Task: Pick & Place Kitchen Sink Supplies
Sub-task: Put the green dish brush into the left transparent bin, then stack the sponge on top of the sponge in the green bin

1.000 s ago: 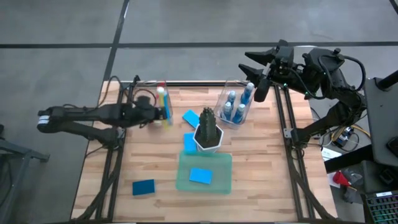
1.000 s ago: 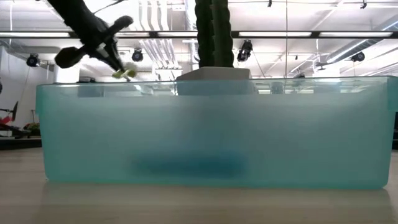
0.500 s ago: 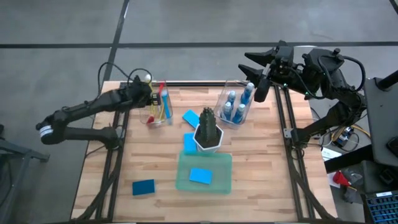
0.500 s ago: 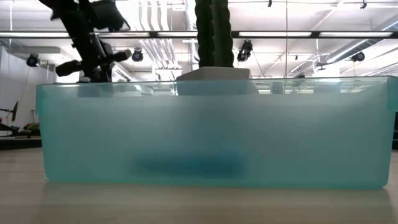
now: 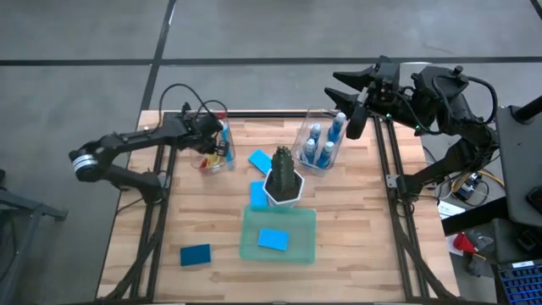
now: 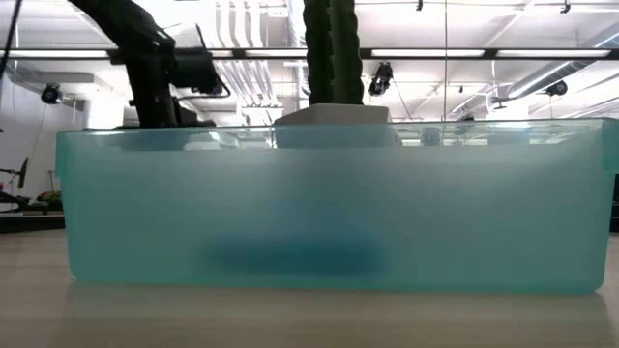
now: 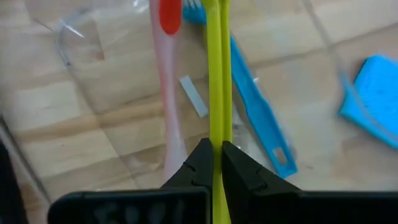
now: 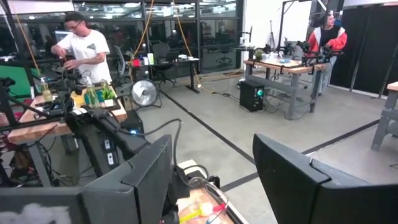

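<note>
Left claw [image 7: 212, 163] was clamped on the yellow brush [image 7: 217, 81], over the clear bin [image 5: 213, 146] with the red brush [image 7: 169, 68] and blue brush [image 7: 261, 118]. Right claw [image 8: 211, 174] hung released past the desk's [image 5: 212, 220] far edge.

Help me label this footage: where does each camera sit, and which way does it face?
High: overhead, looking down; both arms, table.
Low: table height, facing the green tray; left arm behind.
Left wrist: above the brush bin; left tool shut on the yellow brush.
Right wrist: faces the room; right tool open.
Shared: plant.
</note>
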{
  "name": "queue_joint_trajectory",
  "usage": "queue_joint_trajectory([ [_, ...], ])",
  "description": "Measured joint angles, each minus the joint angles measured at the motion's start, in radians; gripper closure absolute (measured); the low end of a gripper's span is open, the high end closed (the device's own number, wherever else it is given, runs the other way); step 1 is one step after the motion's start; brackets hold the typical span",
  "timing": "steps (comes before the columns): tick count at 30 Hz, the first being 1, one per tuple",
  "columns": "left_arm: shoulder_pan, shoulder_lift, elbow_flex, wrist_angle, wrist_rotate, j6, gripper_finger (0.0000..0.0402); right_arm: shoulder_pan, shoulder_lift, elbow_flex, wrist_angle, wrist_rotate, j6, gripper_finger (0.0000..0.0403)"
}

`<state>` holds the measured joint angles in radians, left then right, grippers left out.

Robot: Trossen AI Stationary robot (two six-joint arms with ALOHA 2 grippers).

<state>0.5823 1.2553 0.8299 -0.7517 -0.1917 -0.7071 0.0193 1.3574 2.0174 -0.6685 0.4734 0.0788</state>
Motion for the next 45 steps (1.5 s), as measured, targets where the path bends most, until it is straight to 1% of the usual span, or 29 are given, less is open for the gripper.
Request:
queue_joint_trajectory([
  [5,0.000,0.045,0.000,0.000,0.001,-0.042,0.0381,0.000,0.000,-0.004,-0.001,0.000,0.000,0.0184],
  [8,0.000,0.050,0.000,0.003,0.001,-0.047,0.0369,0.000,0.000,-0.005,-0.003,0.000,0.000,0.0184],
  [14,0.000,0.025,0.000,0.003,0.011,-0.027,0.0316,0.000,0.000,-0.006,-0.008,0.000,-0.004,0.0184],
  [18,0.000,-0.018,0.007,-0.005,0.035,-0.028,0.0278,0.000,0.000,-0.007,-0.009,0.000,-0.011,0.0184],
  [20,0.000,-0.050,0.022,-0.004,0.096,-0.026,0.0264,0.000,0.000,-0.008,-0.009,0.000,-0.011,0.0184],
  [23,-0.005,-0.103,0.043,-0.012,0.217,-0.003,0.0250,0.000,0.000,-0.009,-0.009,-0.001,-0.012,0.0184],
  [30,-0.070,-0.235,0.075,-0.028,0.498,0.082,0.0247,-0.001,0.002,-0.009,-0.009,0.000,-0.038,0.0184],
  [32,-0.104,-0.267,0.075,-0.026,0.555,0.102,0.0247,-0.001,0.002,-0.009,-0.009,0.000,-0.038,0.0184],
  [37,-0.259,-0.313,0.075,-0.024,0.623,0.088,0.0248,-0.001,0.002,-0.009,-0.009,0.000,-0.039,0.0184],
  [43,-0.508,-0.311,0.074,-0.011,0.626,-0.023,0.0248,-0.001,0.002,-0.009,-0.008,0.000,-0.039,0.0184],
  [45,-0.591,-0.300,0.073,-0.012,0.604,-0.064,0.0248,-0.001,0.002,-0.009,-0.008,0.000,-0.038,0.0184],
])
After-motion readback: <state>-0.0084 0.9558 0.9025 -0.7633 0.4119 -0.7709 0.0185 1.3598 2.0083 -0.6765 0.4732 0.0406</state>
